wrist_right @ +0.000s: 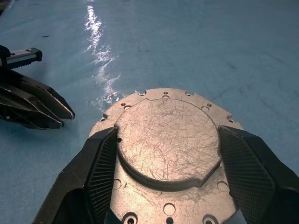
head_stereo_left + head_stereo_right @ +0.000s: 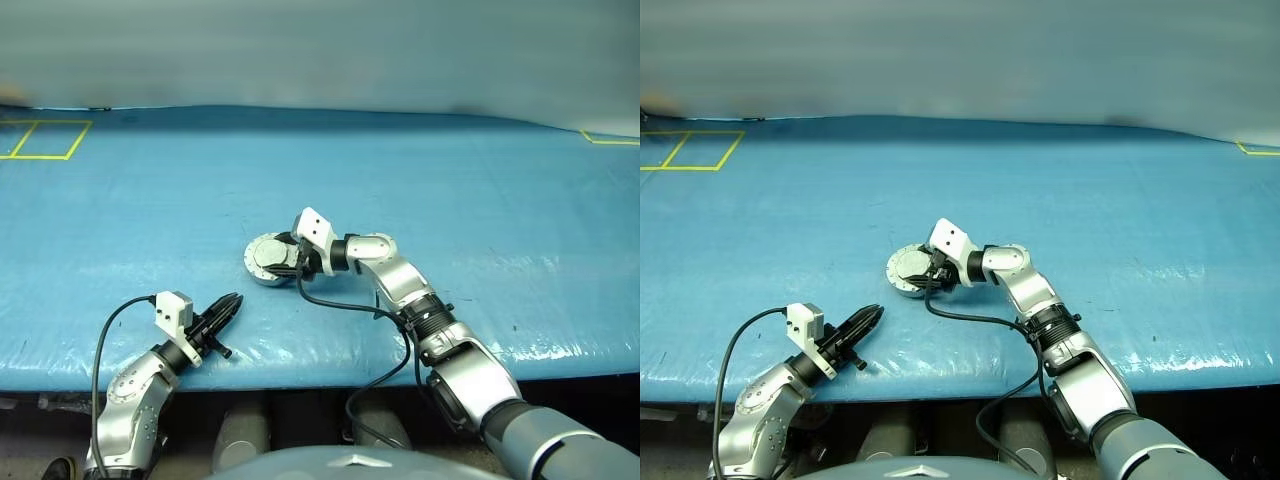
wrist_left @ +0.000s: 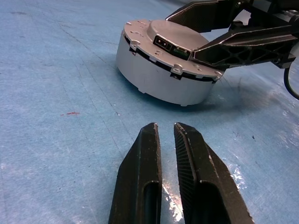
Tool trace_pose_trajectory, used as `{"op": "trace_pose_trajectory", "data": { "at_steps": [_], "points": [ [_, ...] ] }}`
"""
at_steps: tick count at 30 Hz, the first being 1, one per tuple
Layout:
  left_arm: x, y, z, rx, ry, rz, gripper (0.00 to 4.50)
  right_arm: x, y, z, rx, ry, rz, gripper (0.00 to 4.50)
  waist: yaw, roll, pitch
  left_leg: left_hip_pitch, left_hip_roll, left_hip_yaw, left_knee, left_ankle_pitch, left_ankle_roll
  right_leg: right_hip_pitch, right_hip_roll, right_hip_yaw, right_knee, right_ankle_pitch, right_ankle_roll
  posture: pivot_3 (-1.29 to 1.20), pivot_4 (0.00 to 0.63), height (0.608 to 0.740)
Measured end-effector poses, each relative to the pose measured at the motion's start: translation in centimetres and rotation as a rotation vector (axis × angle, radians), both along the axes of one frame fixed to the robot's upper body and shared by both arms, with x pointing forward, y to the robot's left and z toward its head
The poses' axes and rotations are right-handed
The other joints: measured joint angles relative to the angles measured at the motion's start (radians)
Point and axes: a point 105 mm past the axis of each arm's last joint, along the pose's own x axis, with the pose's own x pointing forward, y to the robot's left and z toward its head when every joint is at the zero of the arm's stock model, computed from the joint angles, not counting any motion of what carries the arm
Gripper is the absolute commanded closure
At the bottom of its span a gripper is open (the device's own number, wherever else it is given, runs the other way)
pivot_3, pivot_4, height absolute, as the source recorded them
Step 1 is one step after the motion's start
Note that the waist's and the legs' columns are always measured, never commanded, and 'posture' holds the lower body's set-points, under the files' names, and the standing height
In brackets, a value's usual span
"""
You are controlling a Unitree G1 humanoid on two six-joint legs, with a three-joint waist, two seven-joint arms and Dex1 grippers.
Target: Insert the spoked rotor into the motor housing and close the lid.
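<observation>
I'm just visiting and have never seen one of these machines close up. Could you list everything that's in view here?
motor housing: one, silver-grey round casing, near the middle of the table, lid shut on it.
lid: one, scratched silver-grey disc with a raised round centre, on top of the housing.
table cover: one, blue, spread over the whole table.
yellow tape marks: two sets, at the far left and far right corners of the table.
right tool: one, black fingers, spread either side of the lid's raised centre.
left tool: one, black fingers nearly together, empty, near the table's front edge, pointing toward the housing.
</observation>
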Motion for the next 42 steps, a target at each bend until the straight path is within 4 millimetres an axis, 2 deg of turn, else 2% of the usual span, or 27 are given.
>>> {"op": "trace_pose_trajectory", "data": {
  "at_steps": [21,24,25,28,35,42],
  "points": [
    [0.0,0.0,0.0,0.000,0.005,0.004,3.94,0.4,-0.1,-0.4,-0.034,-0.044,0.043,1.45,-0.001,0.000,0.000,0.002,0.000,0.001,0.000,0.000,0.000,0.001,0.000,0.001,0.000,0.000,0.000,0.00,0.150,0.740],
    [0.2,0.1,0.1,-0.044,0.005,0.040,3.94,0.6,-0.1,-0.5,-0.031,-0.026,0.031,1.45,-0.001,0.000,0.000,0.003,0.000,0.001,0.000,0.000,0.000,0.002,0.000,0.001,0.000,0.000,0.000,0.00,0.150,0.740],
    [0.4,0.2,0.3,-0.071,-0.001,0.057,3.94,0.6,-0.1,-0.5,-0.031,-0.023,0.028,1.45,-0.001,0.000,0.000,0.003,0.000,0.001,0.000,0.000,0.000,0.002,0.000,0.001,0.001,0.000,0.000,0.00,0.150,0.740],
    [0.9,0.4,0.6,-0.142,0.001,0.116,4.49,0.7,-0.2,-0.6,-0.031,-0.019,0.020,1.45,0.000,0.000,0.000,0.003,0.000,0.000,0.001,0.000,0.000,0.002,0.000,0.001,0.001,0.000,0.000,0.00,0.150,0.740],
    [3.9,-0.4,3.3,-0.189,-0.082,0.110,4.49,0.6,0.0,-0.6,-0.028,-0.016,0.018,1.45,0.000,-0.001,-0.001,0.003,0.000,-0.001,0.002,0.000,0.000,0.003,0.001,0.001,0.002,0.000,0.000,0.00,0.150,0.740],
    [4.8,-2.5,3.5,-0.221,-0.071,0.047,4.49,0.6,0.0,-0.6,-0.026,-0.014,0.014,1.45,-0.001,-0.001,-0.001,0.003,0.000,0.001,0.002,0.000,0.000,0.009,0.002,0.000,0.002,0.000,0.000,0.00,0.150,0.740]
  ]
}}
